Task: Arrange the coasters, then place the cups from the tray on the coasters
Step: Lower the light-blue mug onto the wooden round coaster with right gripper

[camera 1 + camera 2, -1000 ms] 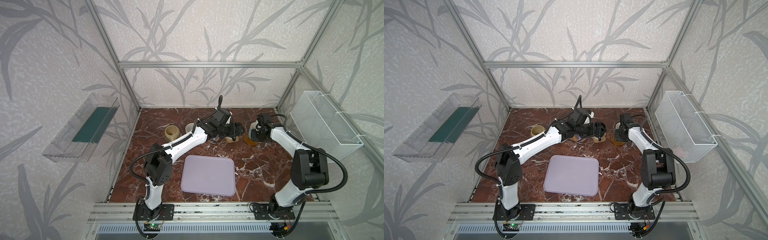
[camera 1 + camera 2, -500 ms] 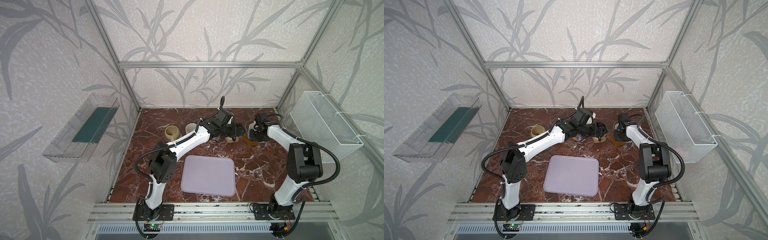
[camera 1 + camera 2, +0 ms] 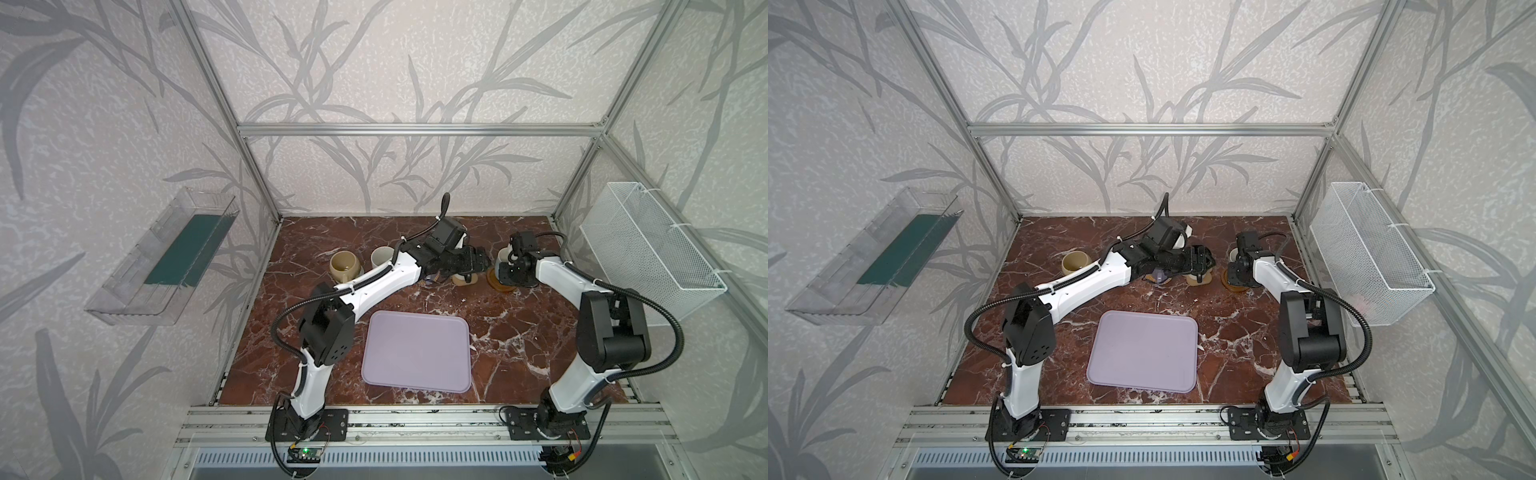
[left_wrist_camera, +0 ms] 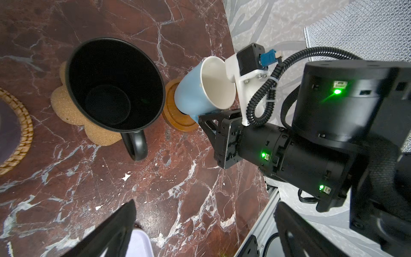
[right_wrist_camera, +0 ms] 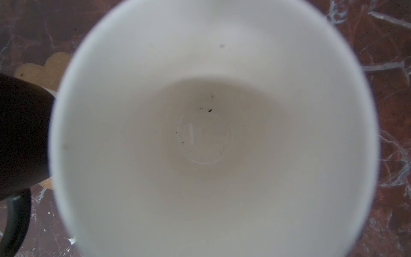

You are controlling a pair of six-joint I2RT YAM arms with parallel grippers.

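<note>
Right hand, pressed together on the handle of the light blue cup. Cup at about 10 o'clock from that hand in both top views, base within the brown saucer coaster, mouth up, long axis near upright. Hard to tell whether fully seated. Handle toward about 4 o'clock, back along the right arm. Probably calls next for letting go and backing out along that same line, without dragging the cup off the saucer.

Left hand, spread wide and empty, at 9 o'clock from the light blue cup, above the black cup and clear of it. Black cup on the tan paw coaster.

Five cups in a row along the 12 o'clock side of the counter: light blue, black, a lavender cup mostly hidden under the left arm, a speckled cream cup, a squat beige cup. Three coasters plainly seen: saucer, paw, golden rattan coaster. Any under the cream and beige cups not made out. One lavender tray toward 6 o'clock, bare of cups.
</note>
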